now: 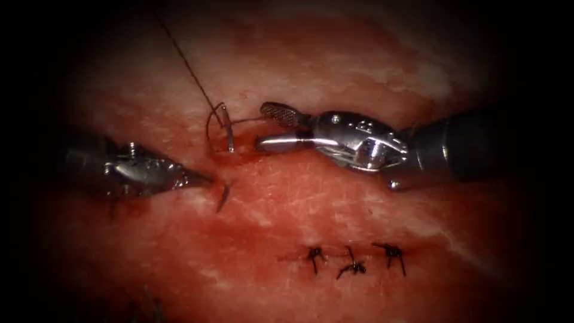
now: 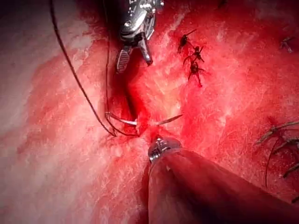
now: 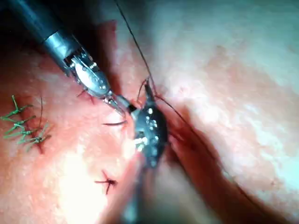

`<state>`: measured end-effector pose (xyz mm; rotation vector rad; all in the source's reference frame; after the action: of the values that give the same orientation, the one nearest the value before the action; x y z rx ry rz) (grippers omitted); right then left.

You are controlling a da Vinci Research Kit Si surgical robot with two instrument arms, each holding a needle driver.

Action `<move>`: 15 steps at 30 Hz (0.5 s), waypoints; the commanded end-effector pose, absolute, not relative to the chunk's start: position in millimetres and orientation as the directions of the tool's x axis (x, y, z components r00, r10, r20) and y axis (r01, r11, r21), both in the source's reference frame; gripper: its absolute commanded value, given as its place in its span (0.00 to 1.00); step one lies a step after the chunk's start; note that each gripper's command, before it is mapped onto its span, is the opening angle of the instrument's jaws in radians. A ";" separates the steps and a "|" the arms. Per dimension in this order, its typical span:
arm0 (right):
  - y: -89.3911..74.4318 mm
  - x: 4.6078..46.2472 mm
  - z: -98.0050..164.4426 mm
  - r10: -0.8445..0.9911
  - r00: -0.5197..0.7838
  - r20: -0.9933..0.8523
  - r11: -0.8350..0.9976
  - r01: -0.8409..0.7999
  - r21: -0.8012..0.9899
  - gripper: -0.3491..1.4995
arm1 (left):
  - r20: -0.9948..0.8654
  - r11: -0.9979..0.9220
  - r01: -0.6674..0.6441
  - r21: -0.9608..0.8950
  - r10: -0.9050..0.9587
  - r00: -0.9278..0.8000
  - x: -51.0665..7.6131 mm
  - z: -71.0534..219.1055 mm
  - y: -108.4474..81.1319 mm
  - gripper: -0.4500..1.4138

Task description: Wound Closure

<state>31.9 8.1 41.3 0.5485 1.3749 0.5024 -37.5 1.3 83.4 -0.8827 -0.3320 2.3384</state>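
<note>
One thin curved steel needle point(image 1: 222, 128) sits in the red, wet pork tissue point(image 1: 311, 197) at the cut, centre-left of the endoscope frame: its eye end arches above, its tip point(image 1: 223, 197) pokes out below, and one dark thread point(image 1: 185, 63) runs to the upper left. Two silver needle drivers flank it: the left tool point(image 1: 203, 177) has its jaws together, pressed to the tissue by the tip, whether clamped I cannot tell, and the right tool point(image 1: 269, 127) holds nothing, jaws apart. Three dark knotted stitches point(image 1: 353, 258) line the lower centre; no writing is legible.

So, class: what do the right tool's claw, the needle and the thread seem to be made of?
Right tool's claw: polished metal, bright glints, ridged inner face, open, holding nothing.
Needle: thin shiny metal, apparently in the tissue, tip emerging.
Thread: dark, fine, probably synthetic.
</note>
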 end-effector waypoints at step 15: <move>1.8 33.5 49.5 0.528 0.314 -0.789 0.823 0.041 0.567 0.28 | -0.504 -0.767 -0.451 -0.457 0.641 -0.579 -37.1 86.5 1.5 0.00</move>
<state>33.1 2.5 48.9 0.5454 1.2204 0.3378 -36.7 2.2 85.7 -0.8917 -0.3696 2.3129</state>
